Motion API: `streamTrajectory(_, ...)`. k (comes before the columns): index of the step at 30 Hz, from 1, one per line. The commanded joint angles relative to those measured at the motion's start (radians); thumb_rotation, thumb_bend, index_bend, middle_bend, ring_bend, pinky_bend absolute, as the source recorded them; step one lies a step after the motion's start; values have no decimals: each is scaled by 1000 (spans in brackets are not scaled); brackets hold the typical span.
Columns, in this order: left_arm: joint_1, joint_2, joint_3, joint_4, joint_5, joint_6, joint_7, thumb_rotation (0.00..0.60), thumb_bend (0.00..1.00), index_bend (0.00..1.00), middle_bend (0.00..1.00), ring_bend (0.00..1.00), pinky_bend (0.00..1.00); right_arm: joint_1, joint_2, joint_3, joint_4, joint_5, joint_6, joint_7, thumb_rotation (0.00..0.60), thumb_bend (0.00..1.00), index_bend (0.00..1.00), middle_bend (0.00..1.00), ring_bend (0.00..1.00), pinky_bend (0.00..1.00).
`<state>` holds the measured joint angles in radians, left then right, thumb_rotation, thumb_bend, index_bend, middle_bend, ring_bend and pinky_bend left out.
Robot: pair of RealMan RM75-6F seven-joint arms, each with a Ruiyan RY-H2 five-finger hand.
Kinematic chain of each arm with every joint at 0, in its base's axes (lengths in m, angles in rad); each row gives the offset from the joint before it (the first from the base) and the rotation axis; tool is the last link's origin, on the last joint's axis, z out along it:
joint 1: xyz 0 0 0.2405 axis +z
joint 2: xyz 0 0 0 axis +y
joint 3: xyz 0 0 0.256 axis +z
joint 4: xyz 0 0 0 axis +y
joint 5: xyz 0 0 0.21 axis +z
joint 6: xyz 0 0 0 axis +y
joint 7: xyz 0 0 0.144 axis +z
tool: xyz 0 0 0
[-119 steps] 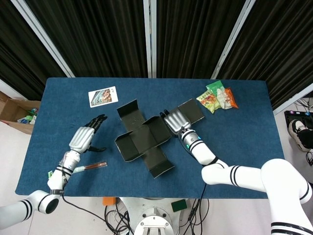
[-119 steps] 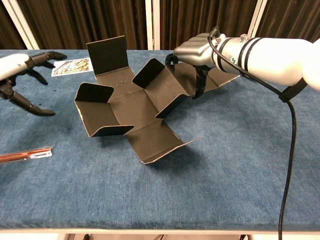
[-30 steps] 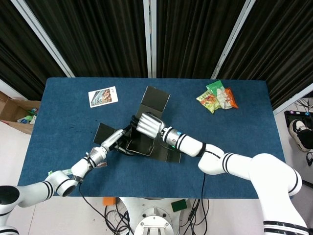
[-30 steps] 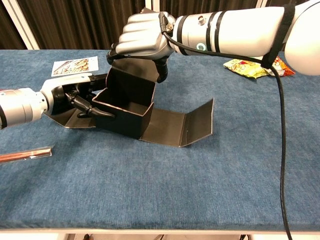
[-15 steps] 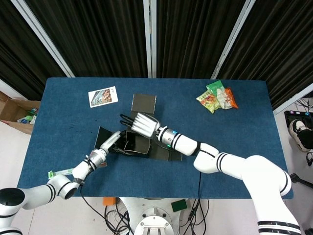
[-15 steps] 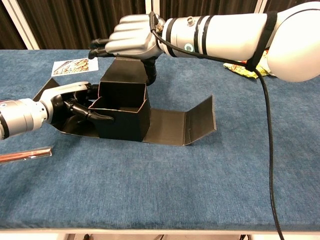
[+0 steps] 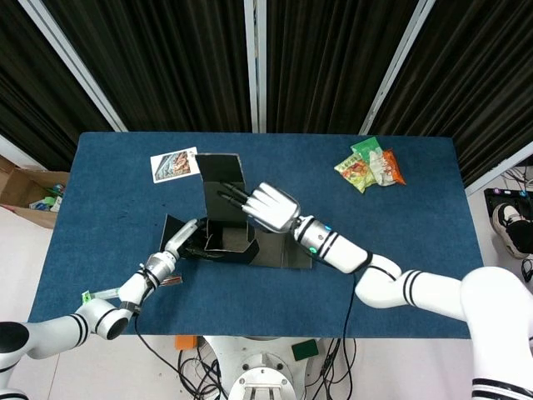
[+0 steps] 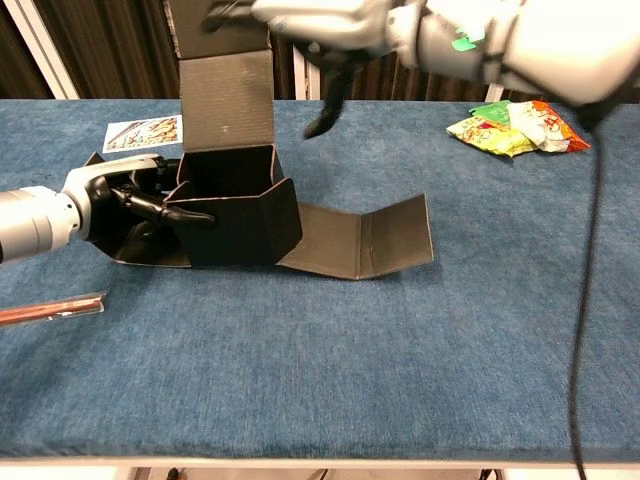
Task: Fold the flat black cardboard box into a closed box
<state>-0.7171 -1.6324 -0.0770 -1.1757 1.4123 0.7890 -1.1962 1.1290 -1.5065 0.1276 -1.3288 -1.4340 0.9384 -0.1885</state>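
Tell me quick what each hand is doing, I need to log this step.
Left hand: fingers holding the side wall of the black cardboard box.
Right hand: open fingers moving in front of the box's raised tall flap.

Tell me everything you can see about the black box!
The black box is matte cardboard, half folded, sitting on the blue table. Several sides stand up to make an open tub. One tall flap rises straight up at the back, and the right hand is in front of it. A long creased panel lies out to the right, its end bent upward. The left hand holds the box's left side, one finger reaching over the edge.
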Motion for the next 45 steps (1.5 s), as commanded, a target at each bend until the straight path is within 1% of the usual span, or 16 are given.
streamTrajectory(1, 6, 15, -10, -16, -13, -14, -26, 600, 11, 310, 356, 697, 912, -77, 54, -7, -45, 10, 66, 56, 600, 73, 0, 0, 658, 1000)
streamTrajectory(5, 8, 24, -15, -19, -16, -25, -36, 600, 12, 309, 357, 697, 913, -131, 77, -23, -48, 8, 94, 103, 600, 75, 0, 0, 660, 1000)
streamTrajectory(10, 17, 53, -41, -51, -31, -36, -122, 600, 12, 307, 356, 697, 915, -200, 87, -31, -40, -21, 172, 189, 600, 87, 0, 1, 667, 1000)
streamTrajectory(14, 30, 91, -82, -89, -51, -37, -243, 600, 12, 307, 353, 697, 926, -280, 93, -24, -37, -45, 291, 311, 600, 97, 0, 17, 678, 1000)
streamTrajectory(18, 41, 136, -121, -128, -55, -37, -369, 600, 12, 305, 347, 696, 929, -343, 85, -13, -13, -58, 383, 409, 600, 97, 0, 33, 683, 1000)
streamTrajectory(23, 54, 185, -157, -178, -34, -30, -541, 600, 12, 299, 342, 696, 929, -384, 47, 13, 39, -70, 452, 515, 600, 98, 0, 48, 684, 1000)
streamTrajectory(26, 54, 202, -161, -202, -13, -27, -587, 600, 12, 297, 342, 696, 929, -377, 8, 23, 76, -75, 445, 511, 600, 96, 0, 48, 684, 1000)
streamTrajectory(28, 50, 212, -157, -223, 10, -26, -612, 600, 12, 297, 342, 695, 929, -360, -37, 43, 105, -77, 443, 490, 600, 89, 0, 39, 684, 1000)
streamTrajectory(33, 32, 227, -146, -267, 57, -27, -686, 600, 12, 297, 342, 696, 929, -293, -168, 108, 185, -67, 426, 404, 600, 78, 0, 4, 684, 1000)
streamTrajectory(36, 19, 234, -135, -280, 84, -24, -715, 600, 13, 296, 341, 695, 929, -250, -243, 144, 241, -71, 433, 383, 600, 77, 0, 0, 684, 1000)
streamTrajectory(39, 7, 240, -119, -279, 113, -16, -718, 600, 12, 294, 335, 696, 929, -216, -303, 174, 287, -79, 451, 387, 600, 77, 0, 0, 684, 1000)
streamTrajectory(42, -2, 243, -94, -265, 144, 0, -707, 600, 13, 292, 328, 695, 929, -191, -322, 188, 304, -92, 460, 383, 600, 78, 0, 0, 684, 1000)
streamTrajectory(45, -7, 243, -71, -247, 166, 20, -695, 600, 12, 294, 326, 695, 929, -181, -312, 189, 295, -106, 460, 365, 600, 71, 0, 0, 684, 1000)
